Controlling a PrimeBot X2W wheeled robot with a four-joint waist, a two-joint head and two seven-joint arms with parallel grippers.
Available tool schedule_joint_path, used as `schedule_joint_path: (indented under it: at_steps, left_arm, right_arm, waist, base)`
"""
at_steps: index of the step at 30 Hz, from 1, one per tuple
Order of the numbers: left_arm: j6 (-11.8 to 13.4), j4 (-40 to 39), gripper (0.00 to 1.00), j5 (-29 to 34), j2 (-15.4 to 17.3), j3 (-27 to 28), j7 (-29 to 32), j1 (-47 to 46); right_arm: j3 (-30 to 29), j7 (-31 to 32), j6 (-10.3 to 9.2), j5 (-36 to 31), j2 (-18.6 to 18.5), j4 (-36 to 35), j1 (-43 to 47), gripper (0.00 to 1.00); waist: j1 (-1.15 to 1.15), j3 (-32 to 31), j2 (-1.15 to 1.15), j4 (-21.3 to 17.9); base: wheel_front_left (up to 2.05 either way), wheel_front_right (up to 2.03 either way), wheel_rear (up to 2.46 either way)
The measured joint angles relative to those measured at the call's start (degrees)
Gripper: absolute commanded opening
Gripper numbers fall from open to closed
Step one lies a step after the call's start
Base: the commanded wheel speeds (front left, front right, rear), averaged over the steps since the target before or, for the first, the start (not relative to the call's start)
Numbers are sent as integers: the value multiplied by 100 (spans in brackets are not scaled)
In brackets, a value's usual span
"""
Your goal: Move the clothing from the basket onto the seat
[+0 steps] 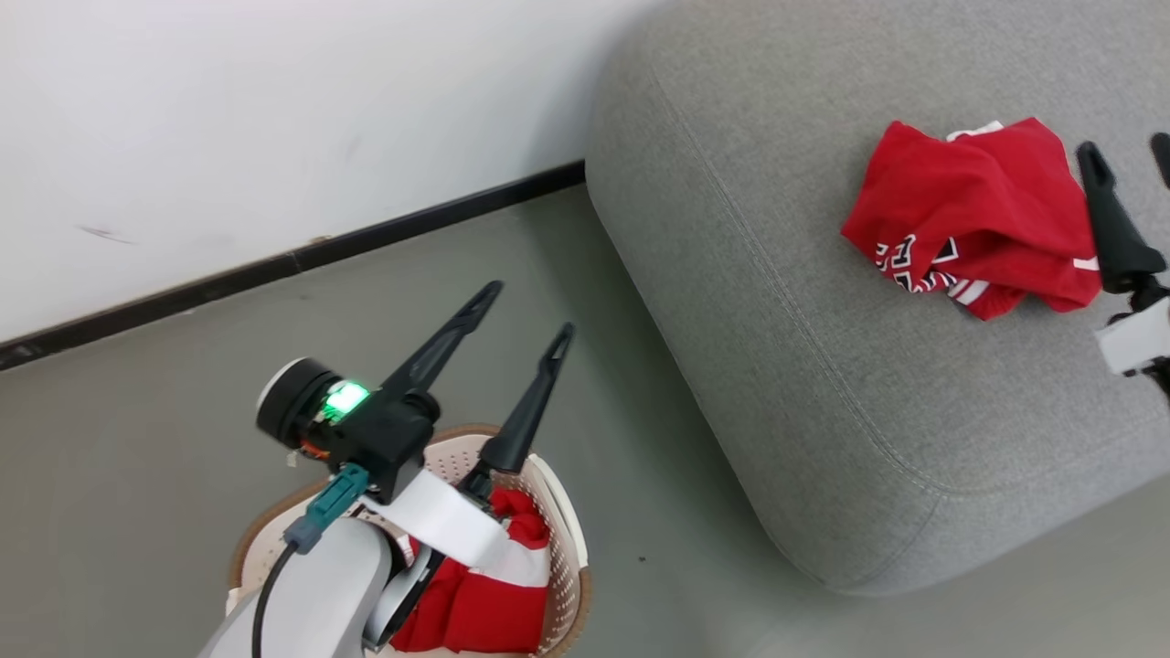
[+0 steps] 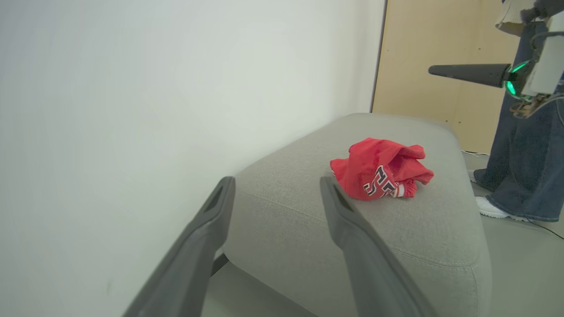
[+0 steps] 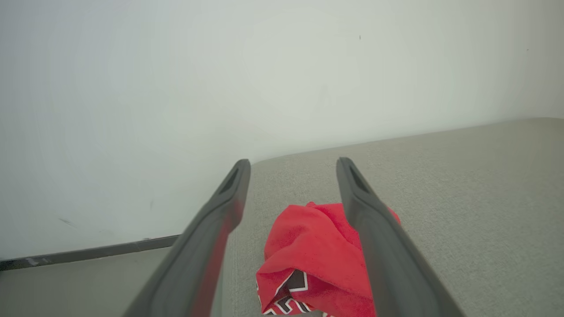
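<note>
1. Clothing in this job is two soft red sports garments with white trim and black-and-white lettering. The first garment (image 1: 973,215) is lying crumpled on top of the large grey fabric sofa (image 1: 777,384) with rounded edges, so I am judging this one as already delivered.
2. The second garment (image 1: 475,608) is sitting inside the cream-white perforated plastic basket (image 1: 565,557) with the brown rim. The basket is standing on the grey floor (image 1: 137,457) near the corner of the sofa, and its garment is not yet moved.
3. The right gripper (image 1: 1124,146) is hovering just beside the first garment, its two long dark fingers spread wide and gripping nothing. I cannot tell if one finger is touching the cloth.
4. The left gripper (image 1: 530,309) is hanging above the basket, its fingers also wide apart and empty, pointing toward the white wall (image 1: 228,110). It is probably preparing a reach down for the second garment.
5. A person in wide blue jeans (image 2: 524,167) is standing beside the sofa, apart from the work.
</note>
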Motion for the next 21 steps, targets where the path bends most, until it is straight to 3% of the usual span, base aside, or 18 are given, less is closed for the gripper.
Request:
schedule_joint_path:
  at_steps: [12,21]
  left_arm:
    - [605,181,100,-124,113,749,-45,747]
    - [976,368,100,-241,234,1303,-46,1386]
  right_arm:
    - [-66,-2,0,-872,866,-202,62,100]
    - [-456,-2,0,-1469,1368,-292,611,100]
  waist:
    - [0,-451,0,450]
    - [0,-805,0,772]
  base:
    - [0,0,0]
    - [0,0,0]
